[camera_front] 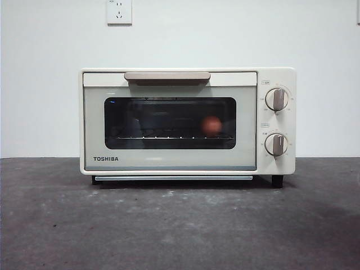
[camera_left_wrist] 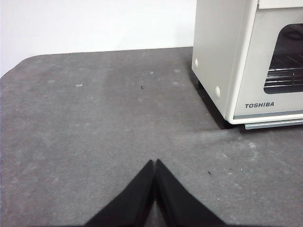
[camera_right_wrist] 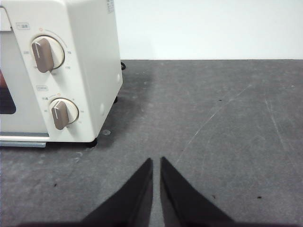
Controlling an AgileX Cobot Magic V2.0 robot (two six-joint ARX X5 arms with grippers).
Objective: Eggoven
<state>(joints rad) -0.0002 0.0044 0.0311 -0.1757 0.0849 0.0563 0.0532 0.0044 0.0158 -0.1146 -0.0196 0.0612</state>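
A cream toaster oven (camera_front: 187,121) stands square on the dark grey bench (camera_front: 180,225), its door closed, with the tan bar handle (camera_front: 167,76) running along the top of the door. Behind the dark glass window (camera_front: 170,122) a small reddish-brown egg (camera_front: 211,125) sits on the wire rack (camera_front: 171,137), toward the side of the oven where the dials are (it shows only as a soft, dim shape through the glass). Two grey dials (camera_front: 277,99) are stacked one above the other on the panel beside the door, both pointing roughly straight up. The brand name is printed on the lower corner of the door. A white wall socket (camera_front: 119,11) is on the wall behind, above the oven.

Neither arm shows in the front view. The left gripper (camera_left_wrist: 155,163) hangs over bare bench, well apart from the oven's near corner on the side away from the dials; its jaws are pressed together at the tips and hold nothing. The right gripper (camera_right_wrist: 156,161) hangs over bare bench near the dial side of the oven; its jaws are all but together, with only a thin slit between the tips, and they too are empty.
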